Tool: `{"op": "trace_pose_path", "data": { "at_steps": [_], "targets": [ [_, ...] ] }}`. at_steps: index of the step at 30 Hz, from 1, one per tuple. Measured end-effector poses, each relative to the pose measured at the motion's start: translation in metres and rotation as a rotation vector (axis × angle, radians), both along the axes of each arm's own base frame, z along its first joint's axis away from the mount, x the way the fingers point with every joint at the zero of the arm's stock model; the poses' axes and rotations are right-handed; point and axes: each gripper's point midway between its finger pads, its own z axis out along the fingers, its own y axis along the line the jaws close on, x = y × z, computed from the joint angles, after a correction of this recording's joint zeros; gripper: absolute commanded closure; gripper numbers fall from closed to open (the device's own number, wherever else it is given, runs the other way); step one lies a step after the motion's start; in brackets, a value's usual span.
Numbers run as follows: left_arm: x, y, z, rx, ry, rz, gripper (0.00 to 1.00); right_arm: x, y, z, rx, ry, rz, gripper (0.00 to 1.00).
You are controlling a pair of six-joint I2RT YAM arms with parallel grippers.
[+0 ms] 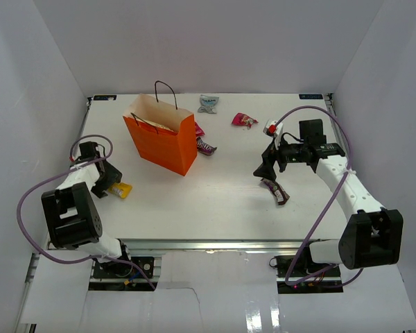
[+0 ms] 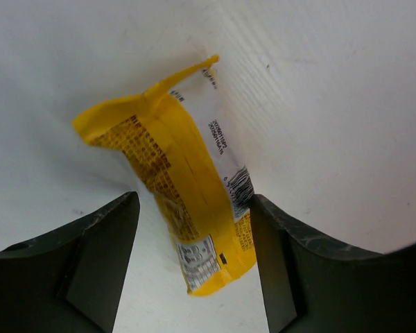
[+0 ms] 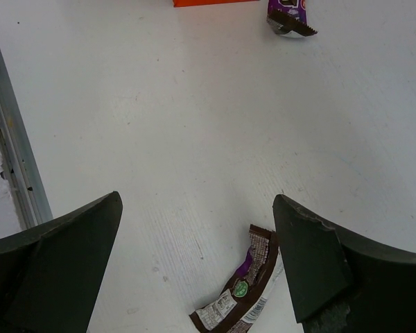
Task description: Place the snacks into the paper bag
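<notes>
The orange paper bag (image 1: 163,142) stands open at the back left of the table. My left gripper (image 1: 111,182) is open around a yellow packet (image 1: 122,189) that lies on the table. In the left wrist view the yellow packet (image 2: 187,194) lies between the fingers of the left gripper (image 2: 194,201), close to the right one. My right gripper (image 1: 267,169) is open well above the table, near a dark brown and purple candy bar (image 1: 276,191). In the right wrist view this bar (image 3: 246,284) lies below the right gripper (image 3: 196,201), near its right finger.
A second purple bar (image 1: 206,147) and a magenta packet (image 1: 199,130) lie beside the bag's right side. Another magenta packet (image 1: 244,120) and a pale blue packet (image 1: 208,104) lie at the back. White walls stand round the table.
</notes>
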Motion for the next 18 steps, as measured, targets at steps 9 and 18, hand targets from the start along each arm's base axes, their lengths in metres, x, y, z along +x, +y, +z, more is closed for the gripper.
{"op": "trace_pose_path", "data": {
  "at_steps": [9,18],
  "targets": [
    [0.019,0.001,-0.009,-0.021,-0.021,-0.04,0.59,-0.001,0.001,0.001,0.01,0.0,0.007,0.04],
    [0.031,-0.013,0.058,-0.052,-0.248,-0.06,0.71,-0.003,0.002,0.009,0.017,-0.021,0.012,0.04]
  ]
}}
